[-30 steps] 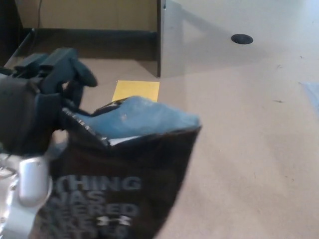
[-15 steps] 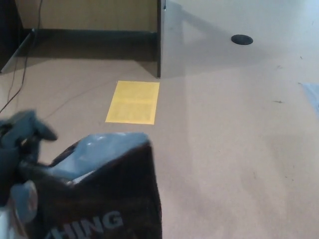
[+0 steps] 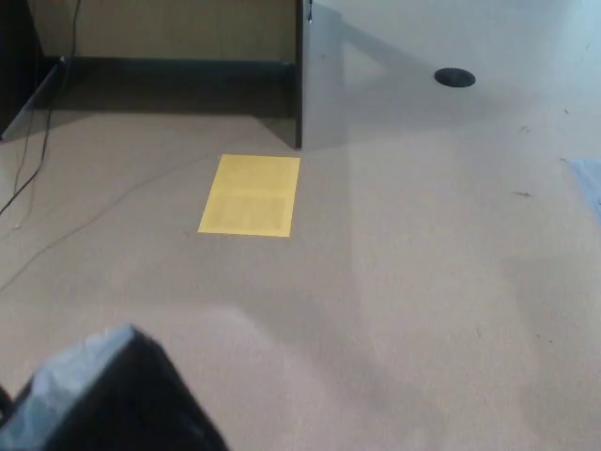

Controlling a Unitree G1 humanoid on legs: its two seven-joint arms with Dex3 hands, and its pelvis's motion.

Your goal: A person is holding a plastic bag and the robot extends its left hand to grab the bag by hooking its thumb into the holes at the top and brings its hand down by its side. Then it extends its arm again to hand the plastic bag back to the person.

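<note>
Only the top of the plastic bag [image 3: 108, 399] shows, in the bottom left corner of the head view. It is black with a pale blue-grey upper edge, and its lower part runs off the frame. Neither of my hands shows in this view, so what holds the bag is hidden. No person is visible.
A yellow rectangle [image 3: 250, 195] lies on the tan floor ahead. Behind it stands a grey upright panel [image 3: 321, 75] with a dark baseboard to its left. A black round disc [image 3: 454, 77] sits far right, a thin cable [image 3: 38, 160] runs along the left, and a blue edge [image 3: 588, 180] shows at right.
The bag and my left hand have dropped down and to the left. The hand has left the frame and only the bag's top remains in view.
</note>
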